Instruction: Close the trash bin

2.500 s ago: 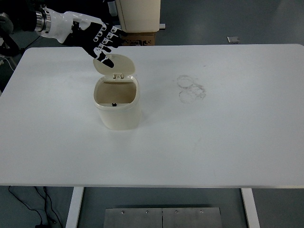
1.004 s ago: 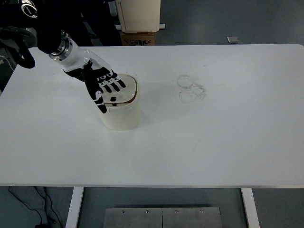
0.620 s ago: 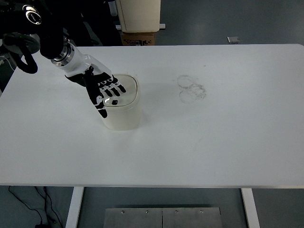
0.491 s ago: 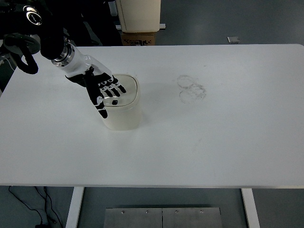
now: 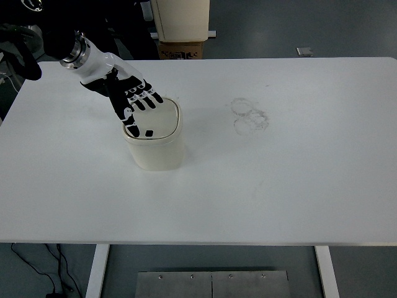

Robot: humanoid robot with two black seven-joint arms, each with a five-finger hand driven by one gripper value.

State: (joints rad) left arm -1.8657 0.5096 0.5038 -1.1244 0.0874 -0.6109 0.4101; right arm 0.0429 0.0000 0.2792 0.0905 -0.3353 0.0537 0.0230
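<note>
Lid [image 5: 158, 119] is lying flat on the cream trash bin [image 5: 155, 144] at the table's [image 5: 298, 186] left-centre, so the closing seems done. The left hand [image 5: 131, 99] is hovering over its far-left edge, fingers spread, probably not touching. Faint ring marks [image 5: 249, 115] are showing well apart, blocking nothing.

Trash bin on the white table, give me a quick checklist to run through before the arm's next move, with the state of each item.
1. Lid lies flat on the trash bin: ok.
2. Lid latched shut: cannot tell.
3. Bin upright on the table: ok.
4. Left hand open, holding nothing: ok.
5. Left hand clear of the lid: cannot tell; its fingers overlap the lid's left part.
6. Right hand out of the way: ok, not in view.
</note>
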